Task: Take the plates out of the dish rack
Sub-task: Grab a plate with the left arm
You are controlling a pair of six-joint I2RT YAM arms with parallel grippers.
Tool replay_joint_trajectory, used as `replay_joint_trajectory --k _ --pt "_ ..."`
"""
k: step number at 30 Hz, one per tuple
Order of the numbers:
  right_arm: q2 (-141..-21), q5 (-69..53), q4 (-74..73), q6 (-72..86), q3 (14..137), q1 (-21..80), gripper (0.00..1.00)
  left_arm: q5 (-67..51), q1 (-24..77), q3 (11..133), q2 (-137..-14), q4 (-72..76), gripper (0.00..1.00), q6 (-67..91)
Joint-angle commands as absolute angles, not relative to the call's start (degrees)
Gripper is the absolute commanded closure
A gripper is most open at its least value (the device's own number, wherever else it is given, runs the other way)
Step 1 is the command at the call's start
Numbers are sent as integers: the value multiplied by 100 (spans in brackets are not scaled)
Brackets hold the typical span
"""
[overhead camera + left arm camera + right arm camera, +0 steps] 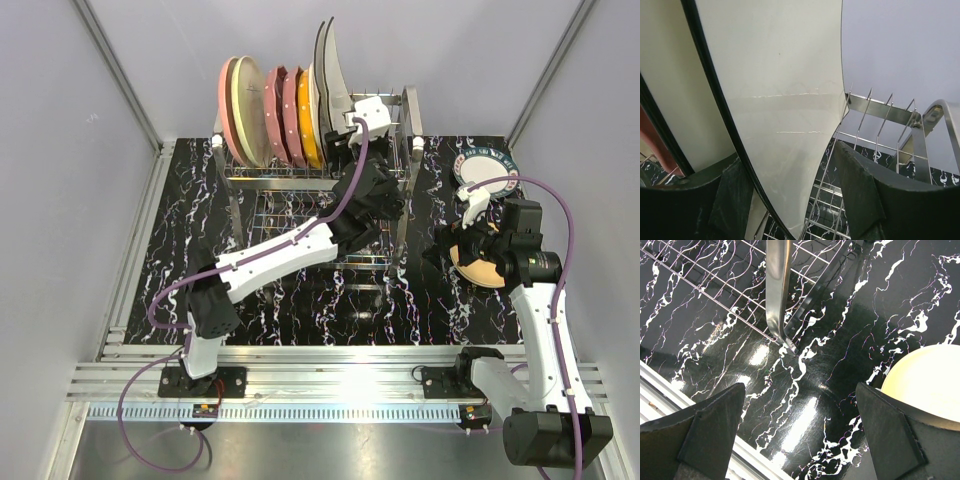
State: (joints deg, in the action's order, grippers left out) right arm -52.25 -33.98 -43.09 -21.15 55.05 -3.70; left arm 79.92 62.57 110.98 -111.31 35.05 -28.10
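Your left gripper (790, 167) is open, its fingers (855, 190) straddling the rim of the squarish white plate (785, 75), which stands in the dish rack (280, 176) at the table's far edge. Your right gripper (800, 390) is spread wide and holds nothing, above the tan plate (478, 272) near the right edge, beside the teal-rimmed plate (490, 160).

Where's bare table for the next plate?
Free: table left of the rack, out to the wall; also the front strip between rack and rail, right of centre. Crowded: right of the rack, where the tan plate and patterned plate lie.
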Motion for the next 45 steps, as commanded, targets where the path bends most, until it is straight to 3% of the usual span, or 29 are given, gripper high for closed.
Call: replay_joint_trajectory --k 1,13,38,45 --pt "-5221 -3410 -4157 -2083 5511 -378 0 7840 6144 11171 -11031 3894 37 -2813" --pt "-5203 -3375 -4140 -2092 5502 -378 0 7603 6108 10811 -10696 2874 37 -1846" --pt "-5238 -3366 -4140 -2101 5502 -378 0 7699 6091 11030 -11100 3506 38 -2416" --pt "-5247 -3357 -4131 -2101 5502 -378 0 7726 6091 11057 -11145 3744 48 -2671"
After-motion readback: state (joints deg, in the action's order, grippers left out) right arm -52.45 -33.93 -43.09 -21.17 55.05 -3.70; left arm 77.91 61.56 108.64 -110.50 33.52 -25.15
